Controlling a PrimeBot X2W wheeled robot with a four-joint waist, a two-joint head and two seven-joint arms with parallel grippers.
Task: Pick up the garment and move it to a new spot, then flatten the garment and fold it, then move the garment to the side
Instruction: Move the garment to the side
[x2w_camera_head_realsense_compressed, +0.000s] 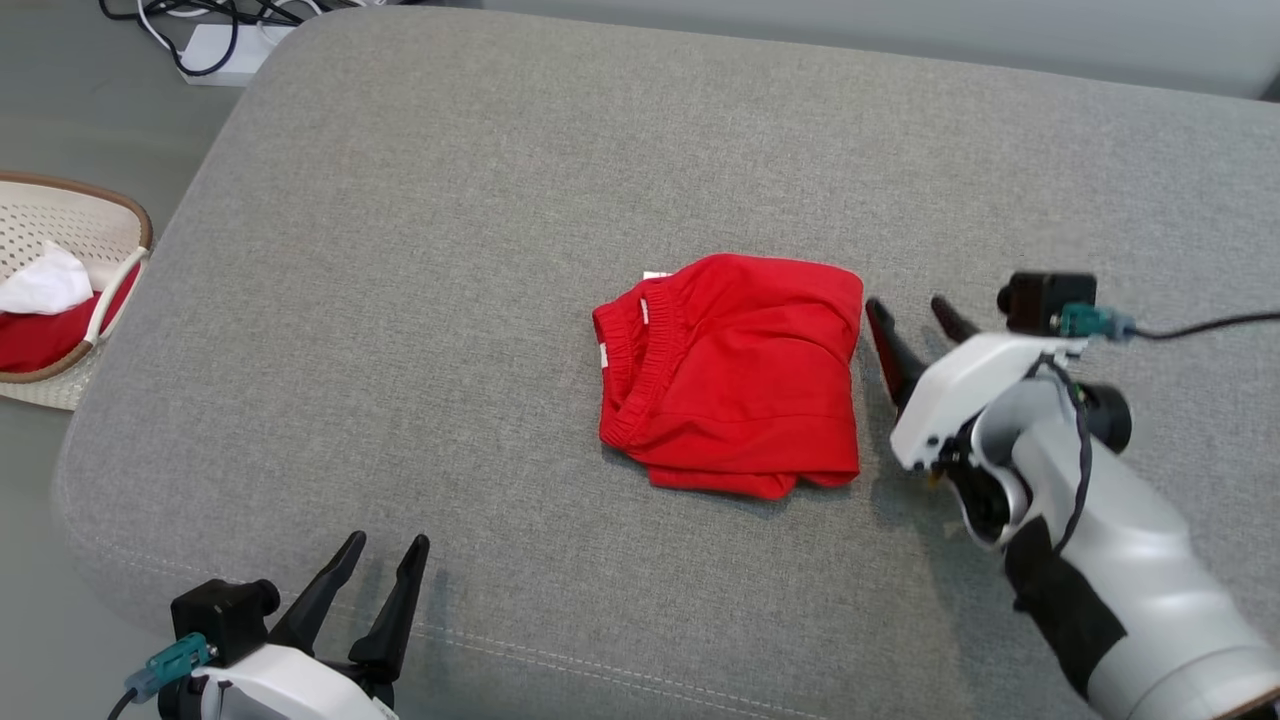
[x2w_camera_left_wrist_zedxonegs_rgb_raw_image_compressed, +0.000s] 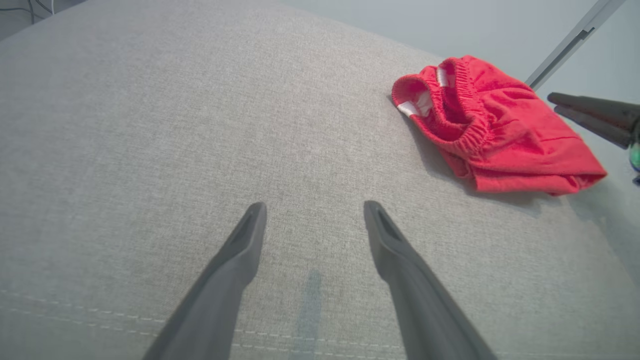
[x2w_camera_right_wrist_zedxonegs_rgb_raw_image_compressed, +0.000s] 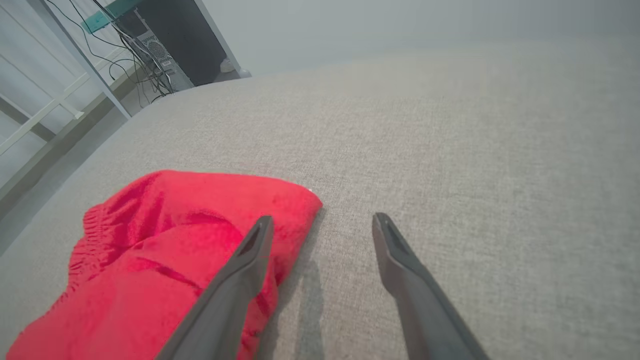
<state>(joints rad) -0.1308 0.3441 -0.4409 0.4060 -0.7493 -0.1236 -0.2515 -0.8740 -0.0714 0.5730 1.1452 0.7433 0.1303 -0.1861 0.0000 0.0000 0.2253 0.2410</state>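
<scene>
The garment (x2w_camera_head_realsense_compressed: 740, 375) is soft red cloth, a fine matt knit, with a puckered elastic waistband (x2w_camera_head_realsense_compressed: 652, 352) and a small white label that looks woven. Under it the cushion (x2w_camera_head_realsense_compressed: 450, 250) is grey upholstery fabric, coarse in weave and dull, sewn with a pale stitched seam near the front edge. The left gripper (x2w_camera_head_realsense_compressed: 388, 541) and right gripper (x2w_camera_head_realsense_compressed: 906, 302) have dark fingers, smooth and matt, plastic by the look. The right forearm (x2w_camera_head_realsense_compressed: 1130, 560) wears a glossy white shell. The basket (x2w_camera_head_realsense_compressed: 70, 222) looks like cream perforated plastic, brown-rimmed.
</scene>
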